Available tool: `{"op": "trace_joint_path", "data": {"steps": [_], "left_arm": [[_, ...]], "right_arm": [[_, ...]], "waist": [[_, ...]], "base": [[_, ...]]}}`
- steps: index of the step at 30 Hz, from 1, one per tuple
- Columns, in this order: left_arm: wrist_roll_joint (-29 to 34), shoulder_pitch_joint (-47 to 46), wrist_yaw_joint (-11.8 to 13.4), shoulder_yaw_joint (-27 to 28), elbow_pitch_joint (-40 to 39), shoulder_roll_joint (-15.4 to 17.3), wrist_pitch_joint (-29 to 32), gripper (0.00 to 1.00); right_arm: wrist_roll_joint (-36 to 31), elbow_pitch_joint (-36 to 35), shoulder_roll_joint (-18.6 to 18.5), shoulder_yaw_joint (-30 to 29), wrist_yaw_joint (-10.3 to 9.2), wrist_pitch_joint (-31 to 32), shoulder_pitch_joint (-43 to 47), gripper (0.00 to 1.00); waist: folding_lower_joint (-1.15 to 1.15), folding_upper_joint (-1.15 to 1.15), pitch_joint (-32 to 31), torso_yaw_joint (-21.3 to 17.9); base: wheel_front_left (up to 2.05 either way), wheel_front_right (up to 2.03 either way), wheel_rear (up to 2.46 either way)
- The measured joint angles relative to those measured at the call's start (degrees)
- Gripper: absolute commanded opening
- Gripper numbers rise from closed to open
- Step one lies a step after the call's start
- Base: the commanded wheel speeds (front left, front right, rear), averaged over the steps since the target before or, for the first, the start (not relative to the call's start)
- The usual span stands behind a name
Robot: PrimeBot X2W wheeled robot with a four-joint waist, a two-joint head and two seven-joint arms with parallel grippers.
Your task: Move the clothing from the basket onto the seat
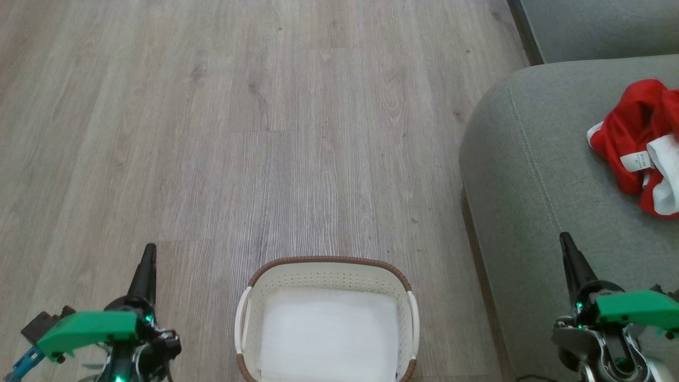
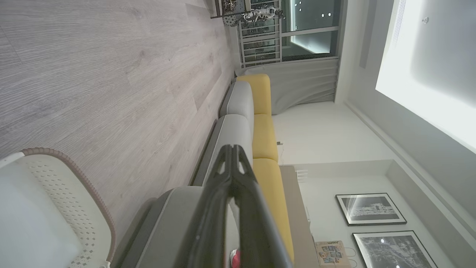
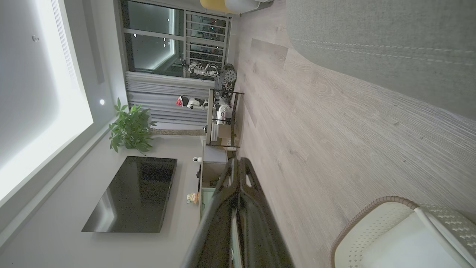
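The red clothing (image 1: 639,143) with white panels and a small white label lies crumpled on the grey-green seat (image 1: 536,175) at the right. On the floor in front of me stands the cream perforated basket (image 1: 326,276) with its brown rim, holding only a flat white sheet (image 1: 329,334). My left gripper (image 1: 150,249) is shut and empty to the left of the basket, fingers pointing forward. My right gripper (image 1: 565,237) is shut and empty over the seat's front part. The left wrist view looks past the shut left gripper (image 2: 232,147), with the basket (image 2: 55,186) at its lower left.
Bare wood floor (image 1: 238,132) stretches ahead and to the left. A second grey cushion (image 1: 599,26) sits at the far right. The right wrist view looks past the shut right gripper (image 3: 238,160) toward a shelf unit (image 3: 221,115), a plant (image 3: 130,126) and a dark screen (image 3: 134,193).
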Motion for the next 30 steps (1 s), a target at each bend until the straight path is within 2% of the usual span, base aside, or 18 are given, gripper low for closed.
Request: {"op": "trace_joint_path", "data": {"steps": [11,30], "left_arm": [[-6.1,-1.0,-0.5,1.5,0.1,-0.1,1.3,0.0],[-6.3,-1.1,-0.5,1.5,0.1,-0.2,1.3,0.0]], "right_arm": [[5.3,0.6,0.6,-1.2,0.0,1.3,-1.2,0.0],[5.4,0.7,0.9,-1.5,0.0,1.7,-1.2,0.0]], "waist": [[0.0,0.0,0.0,-0.1],[0.0,0.0,0.0,-0.1]], "base": [[0.0,0.0,0.0],[0.0,0.0,0.0]]}}
